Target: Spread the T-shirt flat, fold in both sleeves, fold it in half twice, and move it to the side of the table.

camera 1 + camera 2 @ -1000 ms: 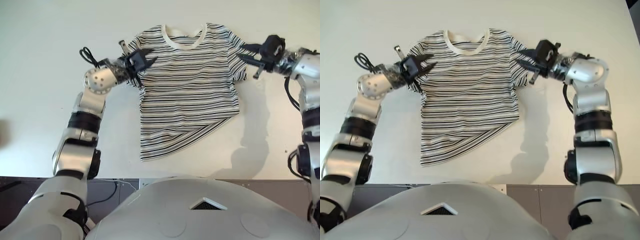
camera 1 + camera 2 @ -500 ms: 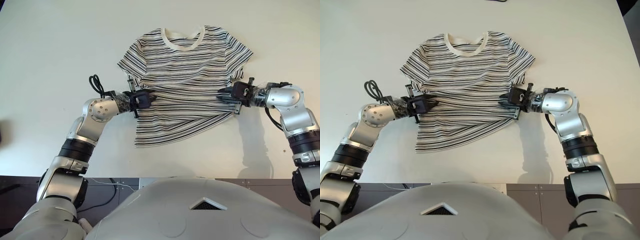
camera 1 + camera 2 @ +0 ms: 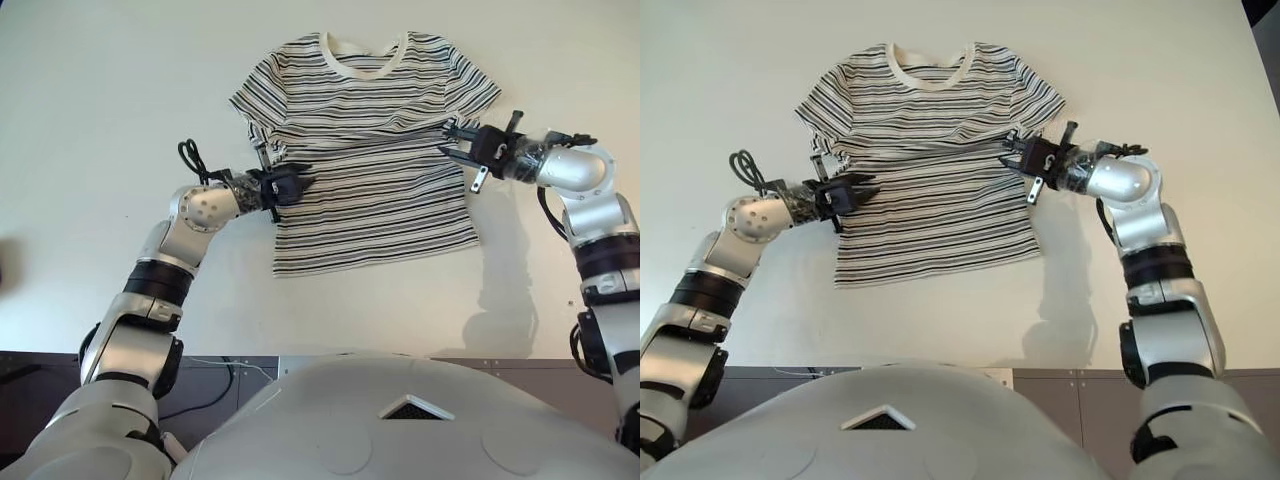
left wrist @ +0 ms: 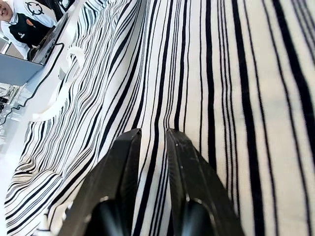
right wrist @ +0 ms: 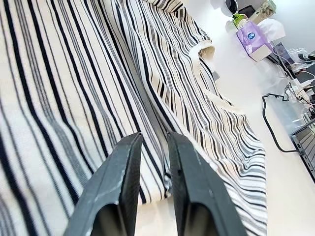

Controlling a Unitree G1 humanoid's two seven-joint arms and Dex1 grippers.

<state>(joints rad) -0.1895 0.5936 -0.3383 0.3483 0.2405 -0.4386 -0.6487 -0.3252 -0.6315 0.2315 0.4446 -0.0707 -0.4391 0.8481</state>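
Left gripper [image 3: 300, 182] and right gripper [image 3: 448, 139], each barely parted, rest on the rucked-up striped T-shirt [image 3: 372, 195], sleeves unfolded.

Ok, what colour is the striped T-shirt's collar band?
Plain cream collar band on the dark-striped T-shirt; clearest in the left eye view.

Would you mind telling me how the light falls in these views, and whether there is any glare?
Left eye view: even light, bright table, no glare on the T-shirt. Left wrist view: soft sheen on the left tool. Right wrist view: like sheen on the right tool.
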